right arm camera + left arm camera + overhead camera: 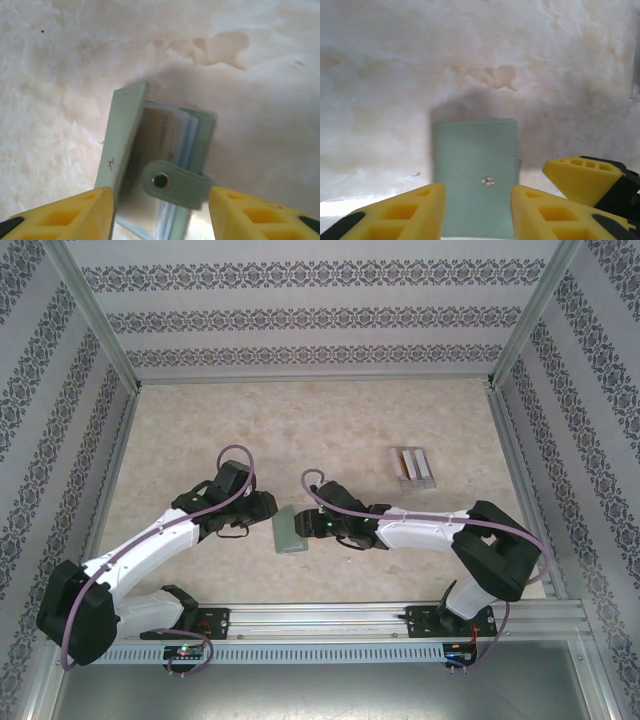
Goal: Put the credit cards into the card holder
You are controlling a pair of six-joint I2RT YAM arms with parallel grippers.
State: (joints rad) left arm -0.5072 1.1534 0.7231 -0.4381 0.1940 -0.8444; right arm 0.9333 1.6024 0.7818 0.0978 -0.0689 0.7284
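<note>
The sage-green card holder (288, 531) sits between my two grippers at mid-table. In the left wrist view its outer cover (475, 160) with a small metal stud faces me. My left gripper (477, 192) is open, its yellow fingers just in front of the cover's two side edges. In the right wrist view the card holder (125, 135) is partly open: one cover is raised at the left, the snap tab (175, 182) hangs across, and clear sleeves show inside. My right gripper (160, 195) stands open astride it. Tan and whitish credit cards (410, 462) stand in a clear rack.
The clear plastic rack (414, 476) stands on the marble-look table to the right of centre, beyond the right arm. Patterned walls and metal rails fence the table on three sides. A yellow finger (585, 177) of the right gripper pokes into the left wrist view at the right.
</note>
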